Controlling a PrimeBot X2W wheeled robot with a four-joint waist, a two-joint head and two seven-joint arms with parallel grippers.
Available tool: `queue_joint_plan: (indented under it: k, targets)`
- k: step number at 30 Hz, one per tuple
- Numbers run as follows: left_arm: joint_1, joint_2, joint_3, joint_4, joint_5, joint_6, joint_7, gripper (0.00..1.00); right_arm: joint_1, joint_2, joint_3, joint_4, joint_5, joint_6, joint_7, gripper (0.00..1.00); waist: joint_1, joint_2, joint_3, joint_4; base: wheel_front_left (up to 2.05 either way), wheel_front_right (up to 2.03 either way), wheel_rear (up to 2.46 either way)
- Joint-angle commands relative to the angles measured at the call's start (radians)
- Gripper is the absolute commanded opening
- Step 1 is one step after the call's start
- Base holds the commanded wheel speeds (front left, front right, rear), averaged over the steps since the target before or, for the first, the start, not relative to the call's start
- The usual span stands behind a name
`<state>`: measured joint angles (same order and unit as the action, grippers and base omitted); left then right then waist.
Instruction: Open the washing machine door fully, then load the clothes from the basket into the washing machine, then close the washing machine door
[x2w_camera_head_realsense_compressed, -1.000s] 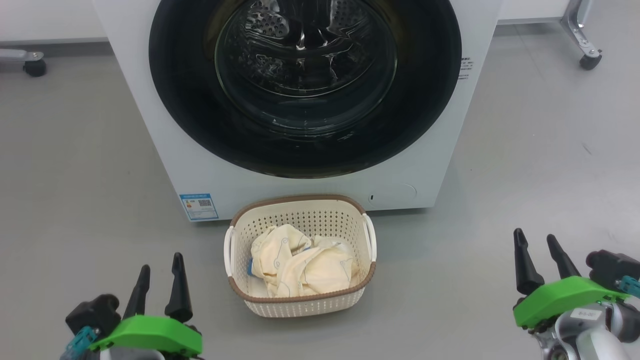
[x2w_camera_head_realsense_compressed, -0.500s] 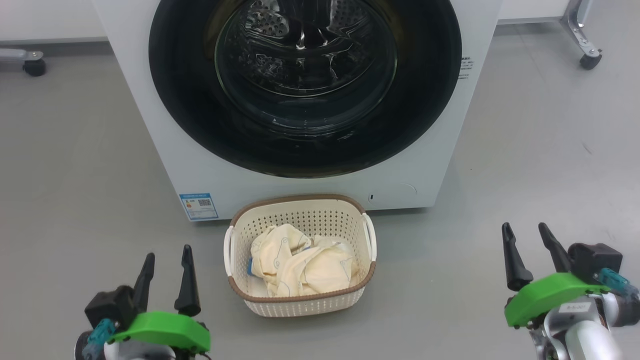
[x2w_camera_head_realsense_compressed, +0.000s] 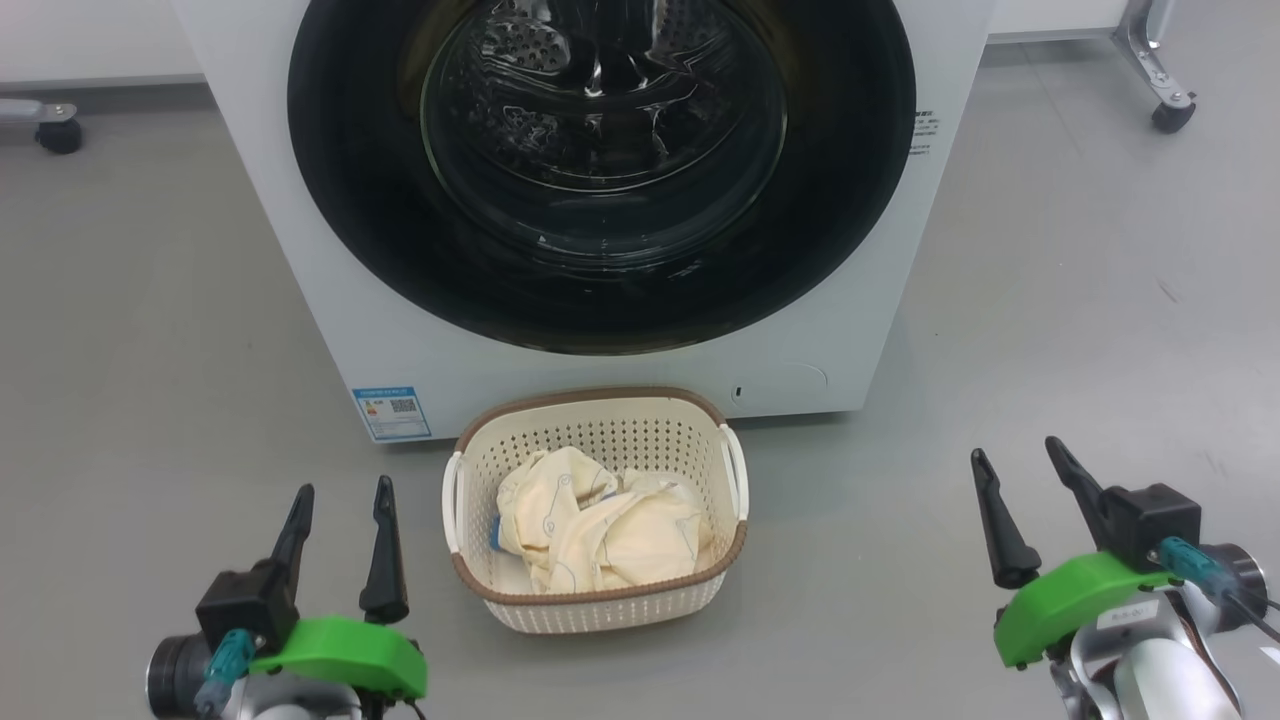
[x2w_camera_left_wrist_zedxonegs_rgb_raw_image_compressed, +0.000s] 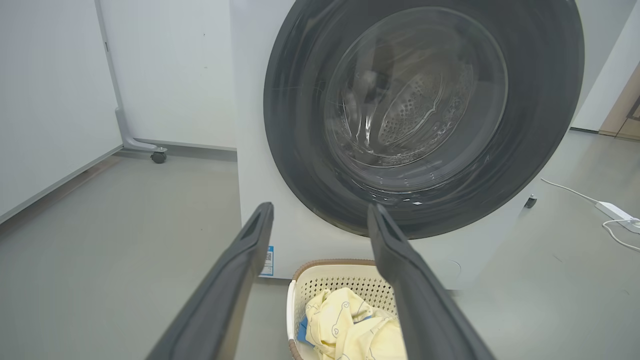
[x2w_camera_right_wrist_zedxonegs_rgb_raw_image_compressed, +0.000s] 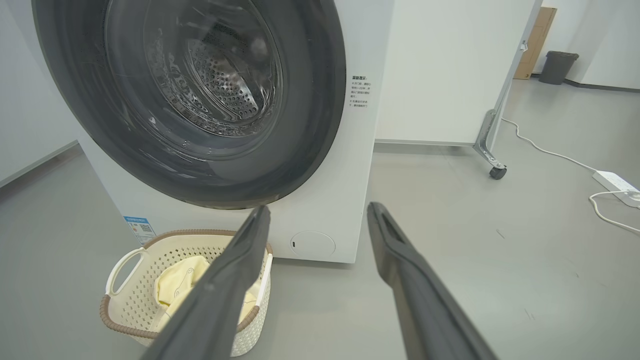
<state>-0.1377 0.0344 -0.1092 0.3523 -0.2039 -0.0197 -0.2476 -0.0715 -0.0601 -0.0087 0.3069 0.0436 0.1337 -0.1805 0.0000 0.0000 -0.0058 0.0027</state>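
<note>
The washing machine (x2w_camera_head_realsense_compressed: 300, 260) fills the top of the head view, and its door (x2w_camera_head_realsense_compressed: 850, 200), a black rim around a glass bowl, sits shut against the front. Just before it on the floor stands the basket (x2w_camera_head_realsense_compressed: 600, 610) holding the cream-yellow clothes (x2w_camera_head_realsense_compressed: 600, 530). My left gripper (x2w_camera_head_realsense_compressed: 344, 487) is open and empty left of the basket. My right gripper (x2w_camera_head_realsense_compressed: 1015, 449) is open and empty well to its right. In the left wrist view the left gripper (x2w_camera_left_wrist_zedxonegs_rgb_raw_image_compressed: 320, 206) points at the door (x2w_camera_left_wrist_zedxonegs_rgb_raw_image_compressed: 300, 125) above the basket (x2w_camera_left_wrist_zedxonegs_rgb_raw_image_compressed: 345, 280). In the right wrist view the right gripper (x2w_camera_right_wrist_zedxonegs_rgb_raw_image_compressed: 318, 206) points at the machine's lower right corner.
Bare grey floor lies on both sides of the machine. A wheeled frame leg (x2w_camera_head_realsense_compressed: 1160, 100) stands at the back right and a caster (x2w_camera_head_realsense_compressed: 55, 130) at the back left. A power strip (x2w_camera_right_wrist_zedxonegs_rgb_raw_image_compressed: 617, 185) with its cable lies on the floor to the right.
Both grippers have risen in the head view, the left edging right and the right drifting left. Both stay open. The camera shifted slightly.
</note>
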Motion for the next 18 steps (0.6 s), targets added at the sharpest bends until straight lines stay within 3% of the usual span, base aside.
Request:
queue_joint_plan:
  k: [1, 18]
  targets:
    - [-0.051, 0.017, 0.029, -0.028, 0.006, 0.005, -0.014, 1.00, -0.060, -0.006, 0.023, -0.035, -0.004, -0.003, -0.013, 1.00, 0.0000, 0.0000, 0.001, -0.001, 0.00, 0.00, 0.00]
    - [-0.058, 0.016, 0.032, -0.012, -0.009, 0.005, -0.014, 1.00, -0.057, -0.001, 0.017, -0.038, -0.003, -0.003, -0.013, 1.00, 0.0000, 0.0000, 0.009, -0.004, 0.00, 0.00, 0.00]
